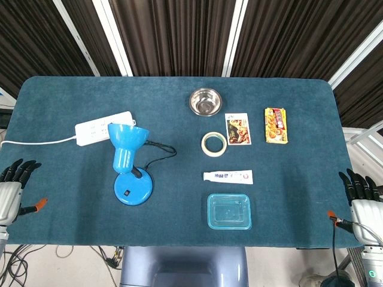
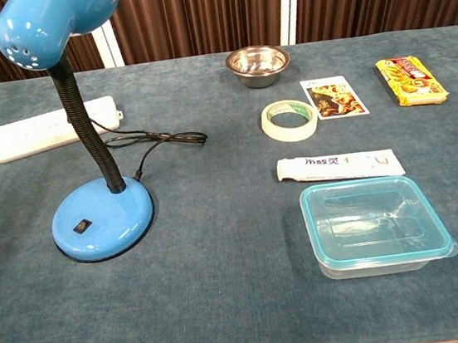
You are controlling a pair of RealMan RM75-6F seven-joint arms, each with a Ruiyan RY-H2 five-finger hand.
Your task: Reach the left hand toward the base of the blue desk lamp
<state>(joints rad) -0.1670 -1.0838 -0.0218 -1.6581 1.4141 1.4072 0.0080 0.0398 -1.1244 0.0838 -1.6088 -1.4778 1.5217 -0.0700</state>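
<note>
The blue desk lamp (image 1: 127, 156) stands left of the table's middle on a round blue base (image 1: 133, 188) with a small black switch. In the chest view the base (image 2: 103, 218) lies at lower left, its black neck rising to the shade (image 2: 52, 22). My left hand (image 1: 13, 182) hangs at the table's left edge, well left of the base, fingers apart and holding nothing. At the right edge sits my right hand (image 1: 361, 194), also empty with fingers spread. Neither hand shows in the chest view.
A white power strip (image 1: 102, 128) lies behind the lamp, with the black cord (image 1: 158, 152) curling beside it. To the right are a steel bowl (image 1: 204, 101), tape roll (image 1: 213, 144), card (image 1: 237, 128), snack pack (image 1: 276, 125), tube (image 1: 227, 176) and clear lidded container (image 1: 229, 211).
</note>
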